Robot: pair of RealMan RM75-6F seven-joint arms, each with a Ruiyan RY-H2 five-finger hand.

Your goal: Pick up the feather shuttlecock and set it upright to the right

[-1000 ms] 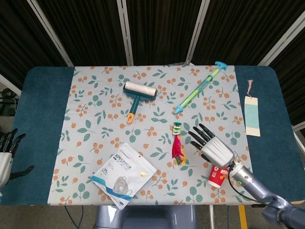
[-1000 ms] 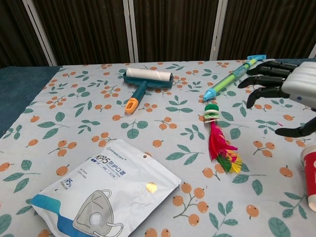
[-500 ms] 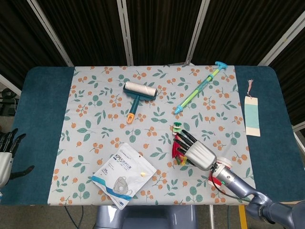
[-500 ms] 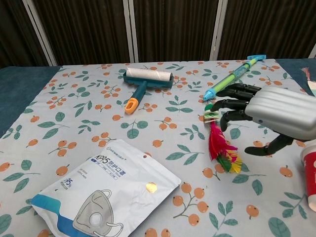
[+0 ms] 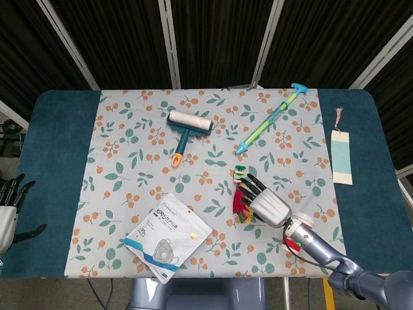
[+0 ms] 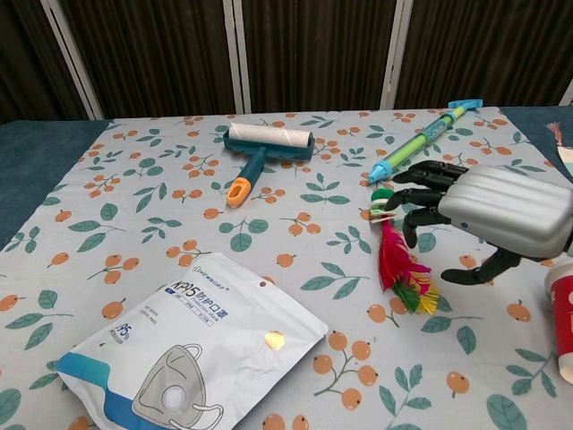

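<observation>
Mask packet (image 6: 192, 351): flat at the near edge, left of centre.
Red cup (image 6: 562, 315): upright, near right.
Right hand (image 6: 501, 215): fingers spread, gripping nothing, poised over the shuttlecock's base end.
Feather shuttlecock (image 6: 395, 260): lying flat, feathers toward the near side.
Lint roller (image 6: 262, 148): farther back, left.
Left hand (image 5: 8, 213): off the table's left edge, fingers apart, empty.
</observation>
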